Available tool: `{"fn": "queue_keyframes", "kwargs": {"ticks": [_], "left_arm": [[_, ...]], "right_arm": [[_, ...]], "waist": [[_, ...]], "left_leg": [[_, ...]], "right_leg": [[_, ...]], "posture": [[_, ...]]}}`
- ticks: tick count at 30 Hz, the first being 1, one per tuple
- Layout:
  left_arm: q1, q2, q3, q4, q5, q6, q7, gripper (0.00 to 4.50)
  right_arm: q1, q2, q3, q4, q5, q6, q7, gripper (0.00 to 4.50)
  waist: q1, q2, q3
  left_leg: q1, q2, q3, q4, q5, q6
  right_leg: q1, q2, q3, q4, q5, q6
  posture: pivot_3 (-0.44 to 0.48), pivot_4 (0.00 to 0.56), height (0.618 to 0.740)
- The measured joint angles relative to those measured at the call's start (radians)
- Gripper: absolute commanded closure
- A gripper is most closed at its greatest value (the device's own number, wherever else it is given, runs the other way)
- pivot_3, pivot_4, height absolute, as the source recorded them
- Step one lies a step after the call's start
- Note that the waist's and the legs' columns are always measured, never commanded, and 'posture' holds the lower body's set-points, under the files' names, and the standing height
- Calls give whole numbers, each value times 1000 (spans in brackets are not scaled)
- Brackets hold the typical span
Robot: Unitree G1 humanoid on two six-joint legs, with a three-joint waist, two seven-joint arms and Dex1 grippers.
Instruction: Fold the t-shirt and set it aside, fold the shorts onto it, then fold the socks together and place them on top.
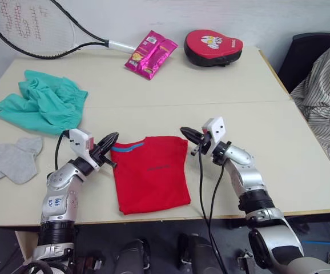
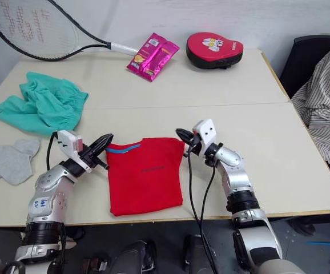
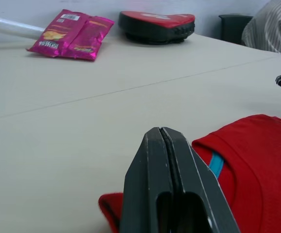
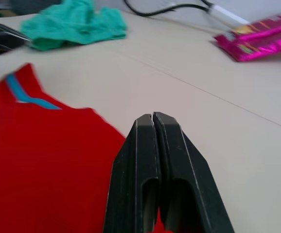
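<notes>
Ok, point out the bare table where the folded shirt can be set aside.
Bare: the table on the right, beyond the right claw, and the middle strip between the t-shirt and the snack packet. Crowded: the left, with the shorts and socks.

left arm: forearm rises from near edge, wrist angled right and far; left gripper fingers pressed together | right arm: elbow bent near right, forearm reaching left and far; right gripper fingers pressed together, tips pointing left
</notes>
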Motion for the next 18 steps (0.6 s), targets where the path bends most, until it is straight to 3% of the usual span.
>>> {"fn": "queue_keyframes", "kwargs": {"ticks": [5,9,13,18], "left_arm": [[-2,6,-59,53,66,-2,-8,4500],[-2,-1,-82,51,73,-23,-36,4500],[22,8,-104,34,92,-32,-54,4500],[74,34,-109,5,104,-55,-72,4500]], "right_arm": [[112,22,158,-93,-96,28,-2,4446],[157,-15,190,-156,-146,5,-4,4446],[194,-19,161,-186,-132,36,-35,4446],[217,-57,38,-182,-48,111,-57,4446]], "waist": [[8,0,0],[10,-1,0],[5,-1,0],[7,-1,0]], "left_leg": [[-3,0,0,2,-2,2],[-5,-1,-1,3,-4,-1],[-4,-1,-1,2,-3,0],[-4,-1,-2,2,-5,0]], "right_leg": [[-1,0,0,0,0,0],[-2,-2,-1,-1,0,0],[-2,-2,-1,-1,0,0],[-2,-2,-1,-1,0,0]], "posture": [[0,150,740],[0,150,740],[0,150,740],[0,150,740]]}}
